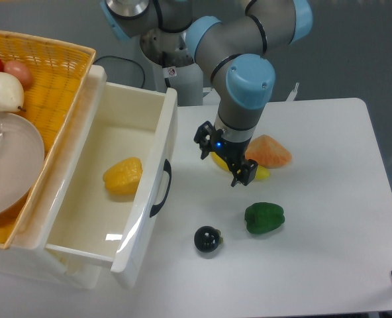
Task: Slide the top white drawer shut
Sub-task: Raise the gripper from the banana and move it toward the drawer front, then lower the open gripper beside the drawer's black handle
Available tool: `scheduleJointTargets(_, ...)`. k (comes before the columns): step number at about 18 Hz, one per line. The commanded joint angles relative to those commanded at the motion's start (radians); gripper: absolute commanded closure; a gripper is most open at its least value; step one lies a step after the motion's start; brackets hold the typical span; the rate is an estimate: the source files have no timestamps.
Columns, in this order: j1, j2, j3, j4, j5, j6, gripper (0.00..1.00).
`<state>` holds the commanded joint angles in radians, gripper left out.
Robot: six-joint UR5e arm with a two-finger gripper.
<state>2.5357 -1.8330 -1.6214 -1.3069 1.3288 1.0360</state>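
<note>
The top white drawer (110, 185) stands pulled well out of its cabinet at the left of the table (328, 252), its glossy cream front panel facing right with a black curved handle (161, 189) on it. A yellow-orange toy vegetable (123, 175) lies on the drawer floor. Along the drawer's left edge sits an orange woven basket (50, 66) holding a clear bowl (7, 165) and some toy fruit.

To the right of the drawer front, apart from it, hangs the gripper (222, 158), pointing down and tilted. Its two black fingers are spread a little way and grasp nothing. Just behind it lie a yellow toy (261, 173) and an orange wedge (272, 152); nearer the viewer are a green pepper (264, 218) and a small dark round fruit (207, 239).

The drawer is not yet being pushed. The likely risks: a push landing off-centre on the front panel could twist the drawer and jam it on its runners; a finger could snag on the curved handle; a sweep leftward at table height might knock the dark fruit or pepper. A hard shove could also shift the light plastic cabinet instead of closing the drawer.
</note>
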Motion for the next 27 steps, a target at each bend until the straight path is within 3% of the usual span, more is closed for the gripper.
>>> scheduleJointTargets(2, 0.008, -0.012, 0.009, 0.0, -0.065, -0.097, 0.0)
scheduleJointTargets(8, 0.028, -0.066, 0.1, -0.051, -0.095, -0.159, 0.0)
scheduleJointTargets(13, 0.075, -0.083, 0.112, -0.043, -0.175, -0.166, 0.0)
scheduleJointTargets(17, 0.063, -0.118, 0.127, -0.04, -0.172, -0.323, 0.0)
scheduleJointTargets(27, 0.02, -0.121, 0.121, -0.049, -0.172, -0.333, 0.0)
